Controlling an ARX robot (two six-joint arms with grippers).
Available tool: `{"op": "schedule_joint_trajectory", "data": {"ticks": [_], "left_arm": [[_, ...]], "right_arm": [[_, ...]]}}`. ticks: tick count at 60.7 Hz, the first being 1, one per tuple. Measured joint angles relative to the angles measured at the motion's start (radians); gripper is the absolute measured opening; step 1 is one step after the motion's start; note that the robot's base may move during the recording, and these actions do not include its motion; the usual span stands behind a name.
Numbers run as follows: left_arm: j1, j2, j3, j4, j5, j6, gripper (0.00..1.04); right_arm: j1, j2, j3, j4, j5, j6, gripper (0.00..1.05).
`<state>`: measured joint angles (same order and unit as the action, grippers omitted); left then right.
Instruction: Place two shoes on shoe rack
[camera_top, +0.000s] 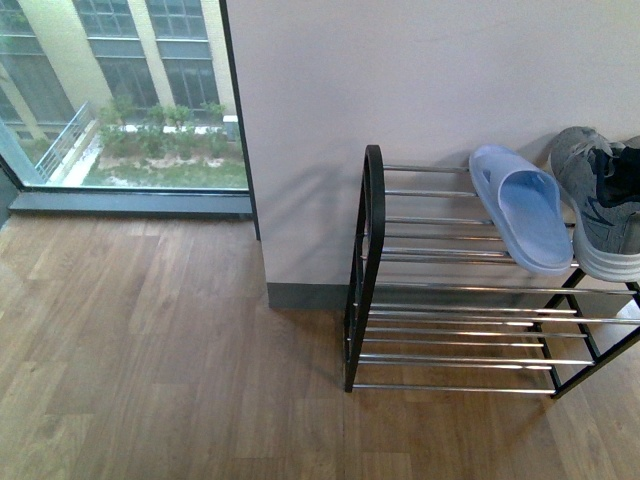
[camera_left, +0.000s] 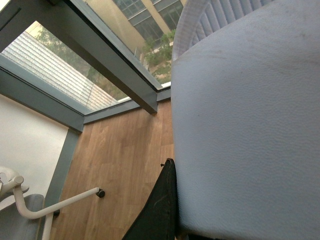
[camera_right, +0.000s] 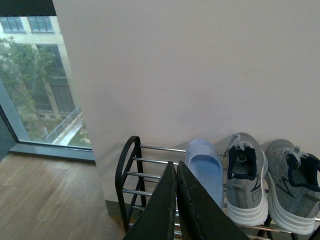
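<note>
pale blue rubber slide (camera_left: 245, 130) fills left gripper's (camera_left: 167, 210) view, apparently pinched there; open rack (camera_top: 430, 250) bars lie ahead. right gripper (camera_right: 176, 210) pressed together, empty.

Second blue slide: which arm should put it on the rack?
Left. Its wrist view is filled by a pale blue slide it seems to hold. The right gripper is shut and empty in front of the shoe rack.

Shoe rack (camera_top: 372, 240), slide (camera_top: 525, 207), sneakers (camera_right: 246, 177) atop
</note>
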<state>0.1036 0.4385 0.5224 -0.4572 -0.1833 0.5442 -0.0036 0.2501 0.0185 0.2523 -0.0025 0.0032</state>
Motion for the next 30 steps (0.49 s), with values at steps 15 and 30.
{"op": "schedule_joint_trajectory", "data": {"ticks": [15, 30], "left_arm": [[0.000, 0.000, 0.000, 0.000, 0.000, 0.000, 0.02], [0.000, 0.000, 0.000, 0.000, 0.000, 0.000, 0.02]], "right_arm": [[0.000, -0.065, 0.000, -0.066, 0.000, 0.000, 0.02], [0.000, -0.241, 0.000, -0.249, 0.003, 0.000, 0.02]]}}
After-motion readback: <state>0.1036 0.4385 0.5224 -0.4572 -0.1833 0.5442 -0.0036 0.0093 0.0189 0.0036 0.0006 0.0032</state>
